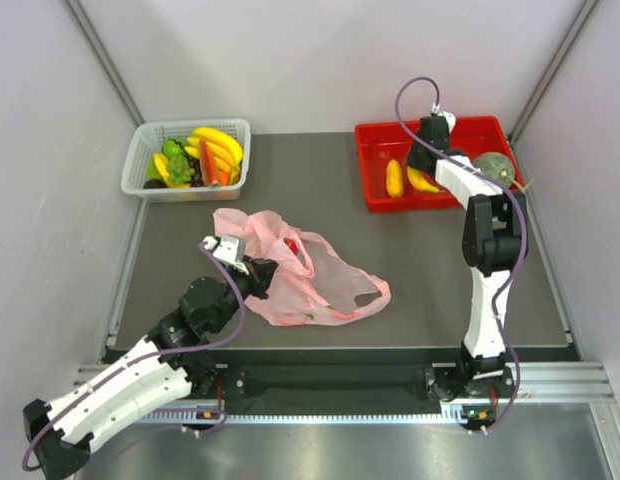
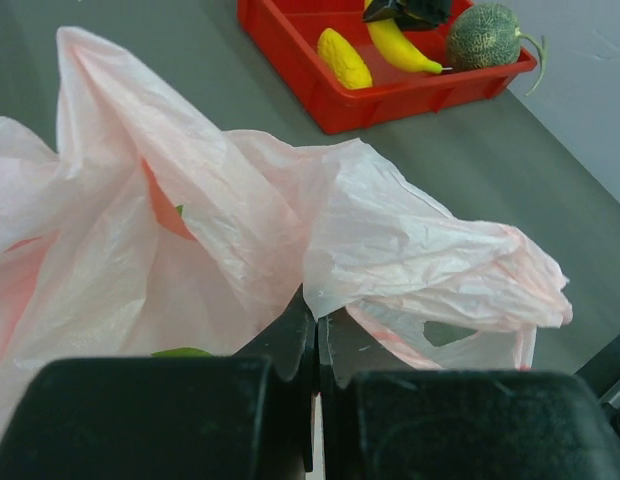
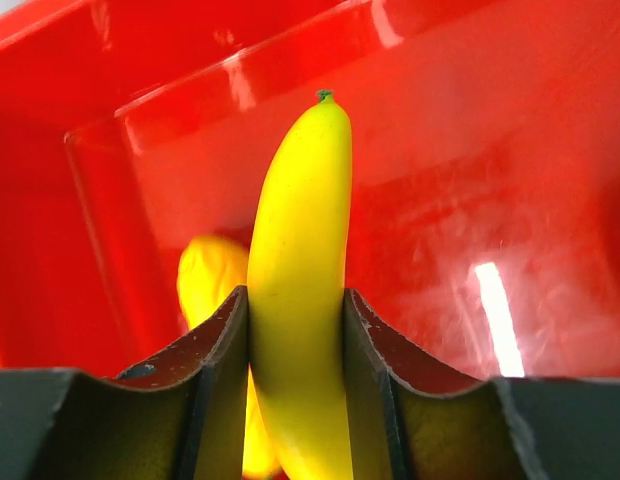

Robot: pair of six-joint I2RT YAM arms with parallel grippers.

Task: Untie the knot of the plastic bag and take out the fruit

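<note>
10 o'clock: white basket [image 1: 138, 152], heaped with bananas and grapes.
7 o'clock: left gripper [image 1: 258, 272], fingers pressed together on a fold of the plastic bag [image 1: 320, 285], which lies slumped mid-table with red and green shapes inside.
2 o'clock: red tray [image 1: 375, 145]. In it, the right gripper [image 3: 295, 310] clamps a yellow banana [image 3: 300, 200], with the oblong fruit [image 1: 394, 178] at its 9 o'clock and the melon [image 1: 493, 167] at the tray's 3 o'clock end.
</note>
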